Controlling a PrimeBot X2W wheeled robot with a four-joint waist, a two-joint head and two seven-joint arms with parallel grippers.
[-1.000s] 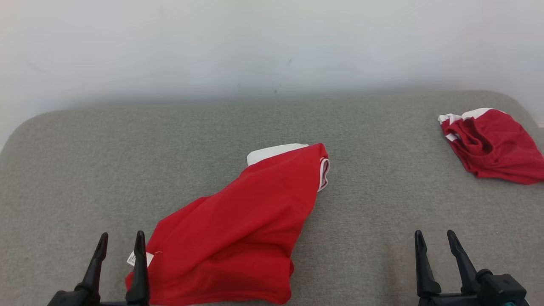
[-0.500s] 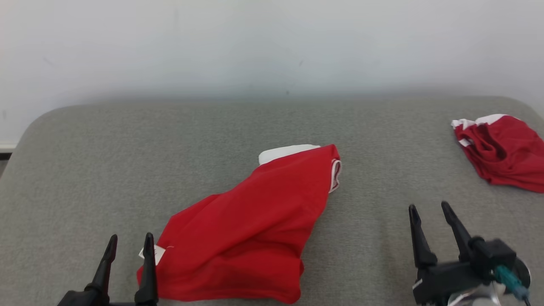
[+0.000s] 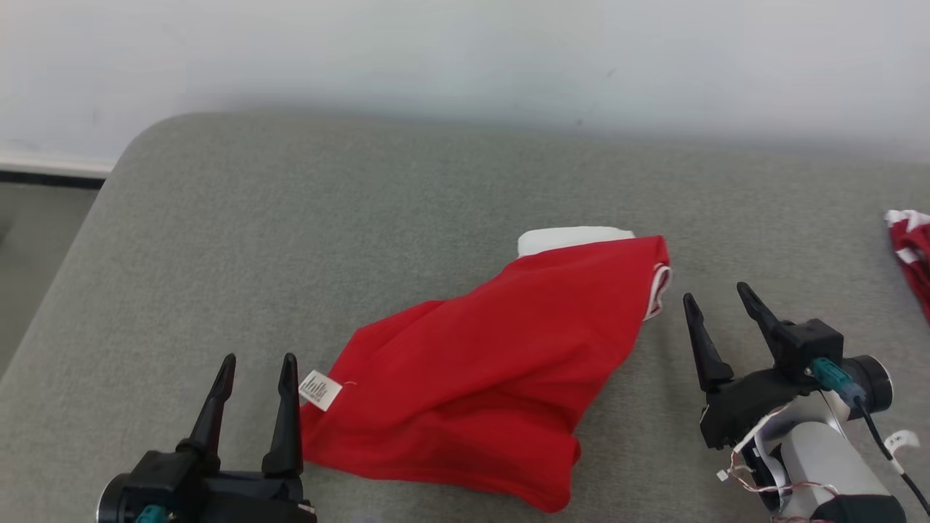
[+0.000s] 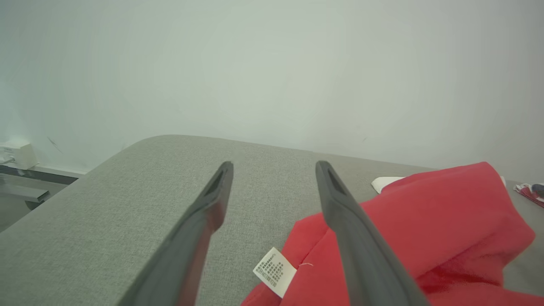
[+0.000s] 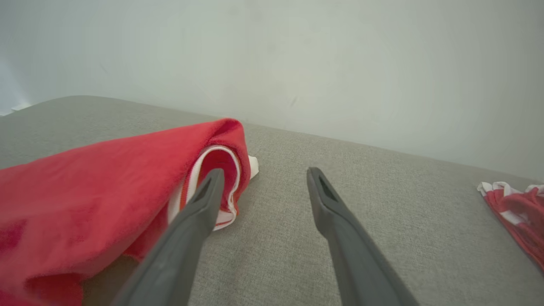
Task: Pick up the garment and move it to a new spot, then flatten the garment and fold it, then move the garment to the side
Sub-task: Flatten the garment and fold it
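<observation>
Holding my left claw and right claw wide and empty, I see the red garment lying on the grey cushion between them, slanting lengthwise from the tag just beside my left claw to its far end near my right.

A grey, fabric-covered padded surface with a rounded far corner carries a crumpled red garment, loosely bunched rather than spread flat (a white care label sticks out at its near left end, a white panel at its far end). Well to the right of the garment lies a second red-and-white bundle of cloth, partly out of view.
</observation>
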